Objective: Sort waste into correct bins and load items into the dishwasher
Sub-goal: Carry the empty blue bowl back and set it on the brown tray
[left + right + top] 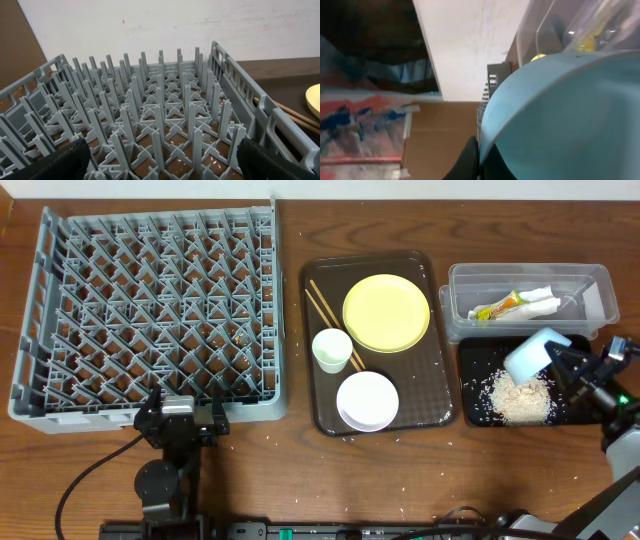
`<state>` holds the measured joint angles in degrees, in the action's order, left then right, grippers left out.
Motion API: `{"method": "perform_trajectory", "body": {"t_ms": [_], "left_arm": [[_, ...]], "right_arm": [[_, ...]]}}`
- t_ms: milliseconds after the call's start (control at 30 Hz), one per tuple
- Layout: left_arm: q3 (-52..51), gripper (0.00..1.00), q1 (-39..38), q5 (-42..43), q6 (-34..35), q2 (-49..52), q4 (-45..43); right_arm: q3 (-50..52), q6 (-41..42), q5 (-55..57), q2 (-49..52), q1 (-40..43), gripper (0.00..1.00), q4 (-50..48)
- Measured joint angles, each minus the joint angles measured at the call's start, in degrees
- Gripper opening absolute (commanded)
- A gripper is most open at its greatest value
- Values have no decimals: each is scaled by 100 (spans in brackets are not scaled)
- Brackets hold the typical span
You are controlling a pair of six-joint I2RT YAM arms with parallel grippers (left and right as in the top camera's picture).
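Here, seen from overhead, the right hand (558, 360) at about 3 o'clock is clenched on the rim of the light blue bowl (533, 352), holding it tipped on its side above the black tray (478, 365). A heap of rice scraps (520, 398) lies in that tray just below the bowl's mouth. Above it, at 2 o'clock, the clear tub (530, 268) holds the orange-and-green wrapper (497, 307) and the white napkin (540, 300). At the centre, a brown serving tray (420, 405) carries the yellow plate (386, 312), two chopsticks (330, 315), a small white cup (332, 348) and a white bowl (367, 400). The grey dish rack (150, 300) fills the 9 to 10 o'clock side and looks empty. The left hand (180, 418) sits at 7 o'clock by the rack's near edge, released, its fingers wide apart. The bowl seems emptied and likely due for the rack. The risk is the thin rim grip: the bowl could swivel or slip on the long carry across the bench. Any grains clinging inside could drop onto the serving tray or bench; a few specks already dot the bench. A low path might also clip the cup or plate.
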<state>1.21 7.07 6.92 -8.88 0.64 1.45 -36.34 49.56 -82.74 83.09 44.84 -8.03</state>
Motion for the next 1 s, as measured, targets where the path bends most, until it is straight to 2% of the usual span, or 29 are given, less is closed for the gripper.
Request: {"method": "perform_trajectory", "body": {"t_ms": [300, 433, 600, 767, 833, 867, 1000], "left_arm": [[0, 95, 0, 0, 0, 0, 2], [0, 95, 0, 0, 0, 0, 2], [0, 95, 0, 0, 0, 0, 2], [0, 95, 0, 0, 0, 0, 0], [0, 95, 0, 0, 0, 0, 0], [0, 95, 0, 2, 0, 0, 2], [0, 95, 0, 0, 0, 0, 2]], "right_arm": [[0, 20, -66, -11, -634, 1, -566], [0, 28, 4, -146, -1187, 1, -769], [2, 28, 352, -450, -2369, 2, -800], [2, 17, 1047, -601, -3936, 1, -791], [-118, -164, 1539, -601, -4621, 2, -369], [-140, -186, 1589, -601, -4693, 2, -299], [-964, -1008, 2409, -599, -5418, 1, 1858]]}}
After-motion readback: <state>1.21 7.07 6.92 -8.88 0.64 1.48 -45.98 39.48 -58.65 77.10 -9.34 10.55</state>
